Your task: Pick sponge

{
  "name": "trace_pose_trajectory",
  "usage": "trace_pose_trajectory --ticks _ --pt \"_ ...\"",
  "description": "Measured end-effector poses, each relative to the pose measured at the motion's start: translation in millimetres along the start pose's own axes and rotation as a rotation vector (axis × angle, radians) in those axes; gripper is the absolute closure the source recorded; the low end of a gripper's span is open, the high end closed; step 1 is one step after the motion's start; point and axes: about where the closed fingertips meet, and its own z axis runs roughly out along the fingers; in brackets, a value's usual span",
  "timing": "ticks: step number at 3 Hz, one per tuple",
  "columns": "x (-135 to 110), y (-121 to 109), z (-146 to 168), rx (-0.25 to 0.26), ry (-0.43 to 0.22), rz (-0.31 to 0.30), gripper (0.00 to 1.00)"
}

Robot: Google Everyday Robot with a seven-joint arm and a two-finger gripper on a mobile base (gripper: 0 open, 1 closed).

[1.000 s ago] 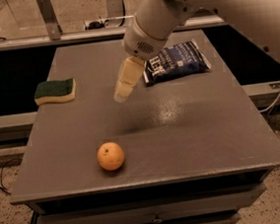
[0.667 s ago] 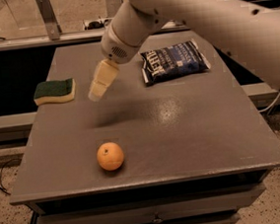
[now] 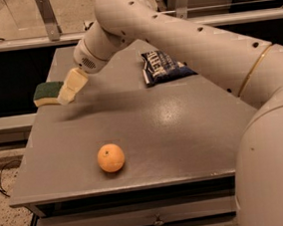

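Note:
The sponge [image 3: 47, 93] lies flat at the left edge of the grey table [image 3: 183, 131], dark green layer on top, pale yellow foam below. My gripper [image 3: 69, 91] hangs at the end of the white arm [image 3: 174, 37], its cream fingertips just right of the sponge and overlapping its right end in the view. Whether it touches the sponge cannot be told.
An orange [image 3: 111, 158] sits near the front of the table. A dark blue snack bag [image 3: 164, 67] lies at the back right, partly under the arm. The table's left edge drops off right beside the sponge. A metal rail [image 3: 24, 43] runs behind.
The gripper has moved left across the table, from near the snack bag to beside the sponge. The sponge, orange and bag have not moved.

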Motion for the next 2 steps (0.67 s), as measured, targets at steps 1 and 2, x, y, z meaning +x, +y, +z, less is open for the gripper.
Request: trace_pose_trajectory --ticks 1,2 --pt "0.0 0.1 0.1 0.0 0.0 0.0 0.0" --pt "-3.5 3.5 10.0 -0.007 -0.001 0.015 0.0"
